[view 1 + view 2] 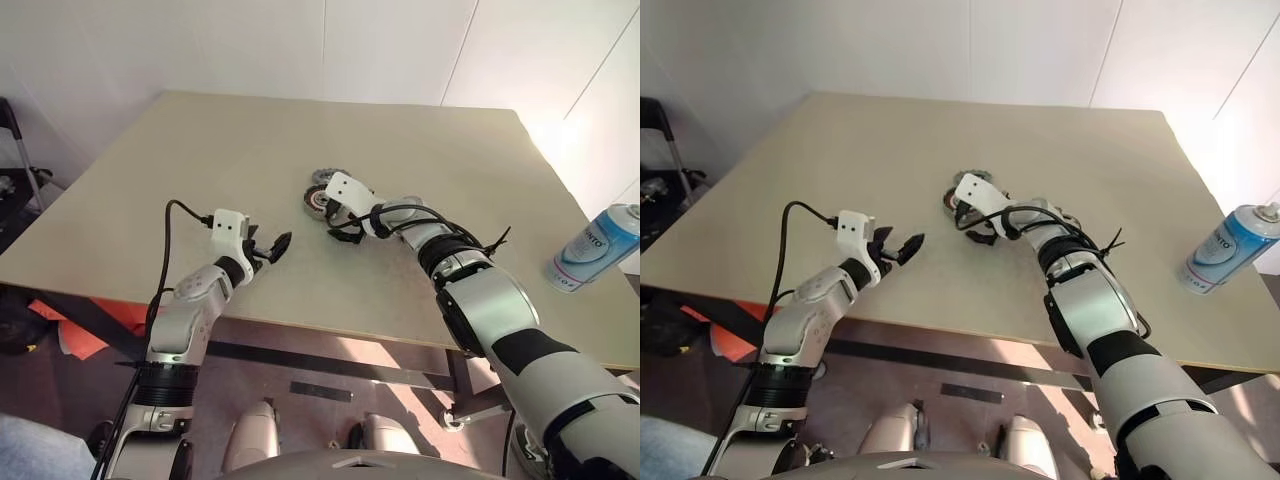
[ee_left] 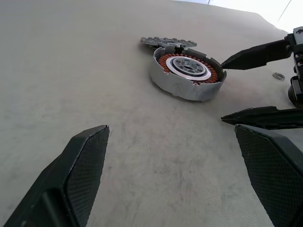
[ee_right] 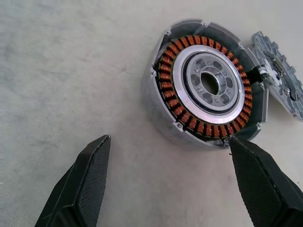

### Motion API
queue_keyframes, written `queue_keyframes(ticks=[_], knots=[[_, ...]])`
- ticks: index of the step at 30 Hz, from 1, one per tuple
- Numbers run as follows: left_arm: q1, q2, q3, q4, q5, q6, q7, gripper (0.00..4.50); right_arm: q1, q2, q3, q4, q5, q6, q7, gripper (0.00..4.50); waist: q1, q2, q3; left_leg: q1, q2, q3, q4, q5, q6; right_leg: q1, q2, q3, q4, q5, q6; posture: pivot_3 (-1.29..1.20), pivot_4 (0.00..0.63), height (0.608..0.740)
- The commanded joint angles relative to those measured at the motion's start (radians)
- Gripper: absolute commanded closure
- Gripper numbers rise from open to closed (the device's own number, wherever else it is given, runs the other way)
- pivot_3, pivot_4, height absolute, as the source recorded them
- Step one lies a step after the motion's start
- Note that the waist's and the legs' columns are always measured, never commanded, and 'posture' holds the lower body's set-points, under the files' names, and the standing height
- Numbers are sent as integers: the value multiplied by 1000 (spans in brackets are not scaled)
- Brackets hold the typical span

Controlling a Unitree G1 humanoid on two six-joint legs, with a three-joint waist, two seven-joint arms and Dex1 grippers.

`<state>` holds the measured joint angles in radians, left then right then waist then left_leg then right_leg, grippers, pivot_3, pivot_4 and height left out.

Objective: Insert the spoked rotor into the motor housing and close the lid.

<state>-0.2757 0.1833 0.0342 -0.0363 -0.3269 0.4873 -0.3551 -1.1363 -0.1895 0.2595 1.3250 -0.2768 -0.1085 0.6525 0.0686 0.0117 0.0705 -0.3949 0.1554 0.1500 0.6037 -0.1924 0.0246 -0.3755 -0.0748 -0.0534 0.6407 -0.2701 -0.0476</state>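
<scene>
1. The motor housing (image 3: 206, 85) sits on the beige worktop (image 1: 200, 170), a little right of centre. It lies open side up, with the copper windings and silver hub exposed, presumably so parts can drop in from above.
2. The lid (image 3: 279, 78) lies flat on the worktop, touching or just beside the housing's far edge, within easy reach for closing.
3. I cannot pick out the spoked rotor in any view. Whether it already sits inside the housing cannot be told; the centre shows a silver ring with holes, not a dark spoked one.
4. The right gripper (image 3: 170, 182) hangs just on the near side of the housing, tilted down toward it, fingers spread wide and pinching nothing. One finger lines up near the housing's rim, which looks like an approach to steady or grasp it.
5. The left gripper (image 2: 173, 175) hovers low over bare worktop, well left of the housing, fingers also spread and empty; likely waiting in reserve.
6. A blue spray can (image 1: 595, 248) stands at the right edge, apart from the work.
</scene>
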Motion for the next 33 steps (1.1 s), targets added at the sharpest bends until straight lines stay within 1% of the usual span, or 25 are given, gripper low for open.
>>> queue_keyframes(ticks=[1, 11, 14, 16, 24, 30, 33], knots=[[-24, 0, -5, -22, 8, -12, 0, 10, -62, 22, -32, -17, 17, -6, -4, 0, 0, 0, 0, -1, 0, 0, 0, 0, 0, -1, 0, 0, 0, 0, 0, 0, 0, 740], [-33, 10, -1, -17, 10, -12, -3, 10, -45, 61, -58, 13, 14, 70, -1, 0, 1, 0, 0, -2, 0, 0, 1, 0, 0, -2, 0, 0, 0, 0, 0, 0, 0, 740], [-31, 14, 0, -20, 11, -11, -1, 0, -37, 59, -52, 18, -4, 81, -19, 589, 0, 0, 0, -2, 0, 0, 1, 0, 0, -2, 0, 0, 0, 0, 0, 0, 0, 740], [-29, 15, 1, -24, 11, -10, 1, 0, -33, 57, -48, 19, -13, 82, -29, 1230, 0, 0, 0, -2, 0, 0, 1, 0, 0, -2, 0, 0, 1, 0, 0, 0, 0, 740], [-35, 15, 4, -17, 17, -11, 5, 0, -21, 57, -43, 20, -22, 86, -24, 1230, 1, 0, 0, -2, 0, 0, 1, 0, 0, -2, 0, 0, 1, 0, 0, 0, 0, 740], [-40, 13, 5, -11, 22, -14, 6, 0, 7, 57, -11, 22, -59, 88, -33, 1230, 1, 0, 0, 0, 0, 0, 1, 0, 0, 1, 0, 0, 1, 0, 0, 0, 0, 740], [-41, 13, 6, -9, 24, -15, 7, 0, 8, 56, -13, 21, -59, 92, -33, 1810, 1, 0, 0, 4, 0, 0, 1, 0, 0, 4, 0, 0, 1, 0, 0, 0, 0, 740]])
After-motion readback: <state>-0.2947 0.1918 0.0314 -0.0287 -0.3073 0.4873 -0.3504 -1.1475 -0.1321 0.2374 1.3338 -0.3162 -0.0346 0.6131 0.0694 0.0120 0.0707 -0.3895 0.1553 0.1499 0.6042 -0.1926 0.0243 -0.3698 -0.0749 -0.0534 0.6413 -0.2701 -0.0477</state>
